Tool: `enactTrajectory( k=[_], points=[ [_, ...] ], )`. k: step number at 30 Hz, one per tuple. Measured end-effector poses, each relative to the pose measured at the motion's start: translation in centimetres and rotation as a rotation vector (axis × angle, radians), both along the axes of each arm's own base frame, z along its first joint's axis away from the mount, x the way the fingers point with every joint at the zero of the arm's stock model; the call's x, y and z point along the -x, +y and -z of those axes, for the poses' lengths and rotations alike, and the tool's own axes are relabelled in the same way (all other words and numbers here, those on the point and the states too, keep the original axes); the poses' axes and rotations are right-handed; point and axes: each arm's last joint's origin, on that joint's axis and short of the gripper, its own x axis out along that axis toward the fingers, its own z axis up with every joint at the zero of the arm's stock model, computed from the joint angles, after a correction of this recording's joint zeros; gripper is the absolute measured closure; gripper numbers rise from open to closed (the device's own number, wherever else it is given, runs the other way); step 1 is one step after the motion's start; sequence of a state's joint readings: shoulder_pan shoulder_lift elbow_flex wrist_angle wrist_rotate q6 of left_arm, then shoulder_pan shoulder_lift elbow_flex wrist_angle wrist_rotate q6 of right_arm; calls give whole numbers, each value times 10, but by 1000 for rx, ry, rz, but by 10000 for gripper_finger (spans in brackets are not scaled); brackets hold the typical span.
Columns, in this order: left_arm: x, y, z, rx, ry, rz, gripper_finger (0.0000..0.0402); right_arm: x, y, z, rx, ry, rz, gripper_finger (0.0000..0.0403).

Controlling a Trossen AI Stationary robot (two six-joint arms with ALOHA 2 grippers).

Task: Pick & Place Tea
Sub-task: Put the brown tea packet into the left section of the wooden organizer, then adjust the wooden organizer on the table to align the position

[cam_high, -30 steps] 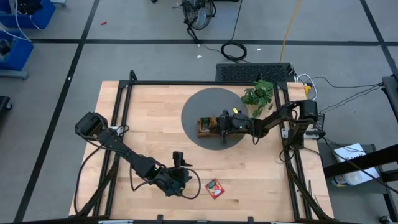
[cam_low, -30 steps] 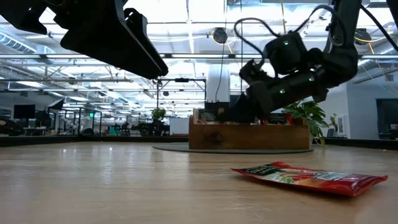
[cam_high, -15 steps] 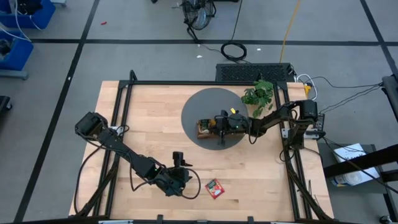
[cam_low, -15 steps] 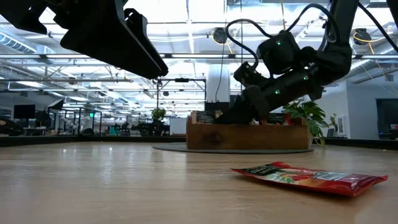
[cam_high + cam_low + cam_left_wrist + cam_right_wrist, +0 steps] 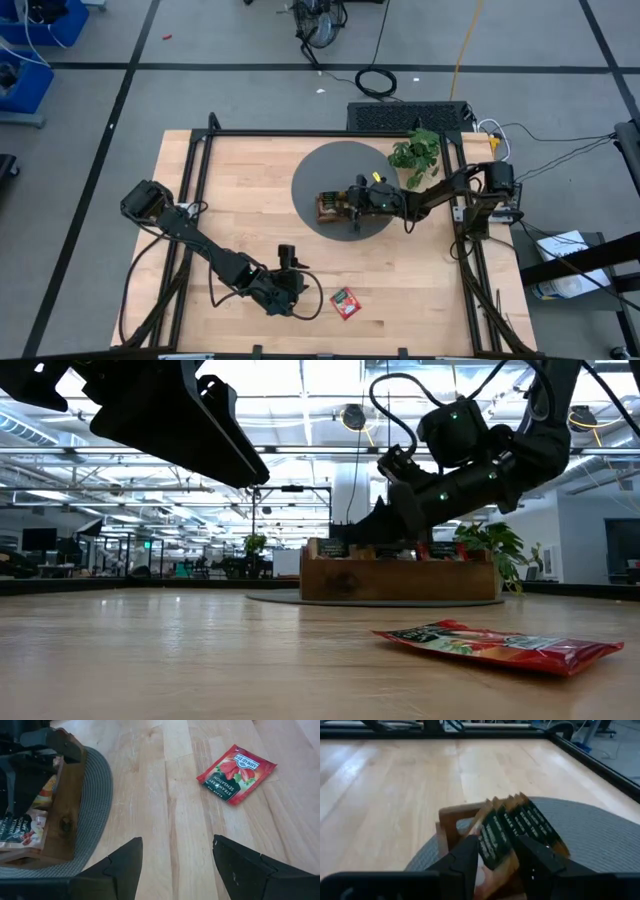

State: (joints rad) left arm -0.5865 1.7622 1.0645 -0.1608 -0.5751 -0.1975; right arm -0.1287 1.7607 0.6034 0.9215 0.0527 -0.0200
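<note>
One red tea sachet lies flat on the wooden table near its front edge. My left gripper hovers open just to its left, holding nothing. Several more tea sachets stand on edge in the brown wooden tray, which rests on a round grey mat. My right gripper is open just above the tray. Its fingers stand on either side of the nearest dark-printed sachet. My right gripper comes at the tray slanting down from the table's right. One sachet's top edge stands between its fingers. I cannot tell whether they touch it. The sachet stands upright in the tray among the others.
A green potted plant stands at the mat's far right, close to my right arm. A dark frame runs around the table top. Bare wood lies between the mat and the red sachet.
My right gripper has opened just above the tray, staying over the same end. The tray and the red sachet have kept still.
</note>
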Motion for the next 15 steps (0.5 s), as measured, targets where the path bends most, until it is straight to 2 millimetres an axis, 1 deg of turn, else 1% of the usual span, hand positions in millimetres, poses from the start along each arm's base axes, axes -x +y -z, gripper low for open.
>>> enactTrajectory(
  k=[2, 7, 11, 15],
  points=[
    [0, 0, 0, 0, 1, 0, 160, 1, 0, -6, 3, -20, 3, 279],
    [0, 0, 0, 3, 3, -4, 160, 10, 1, -32, 26, -67, 0, 282],
    [0, 0, 0, 12, 3, -13, 160, 30, 4, -49, 9, -16, 3, 295],
    [1, 4, 4, 26, -1, -46, 160, 59, 17, -57, -30, 33, 24, 324]
  ],
)
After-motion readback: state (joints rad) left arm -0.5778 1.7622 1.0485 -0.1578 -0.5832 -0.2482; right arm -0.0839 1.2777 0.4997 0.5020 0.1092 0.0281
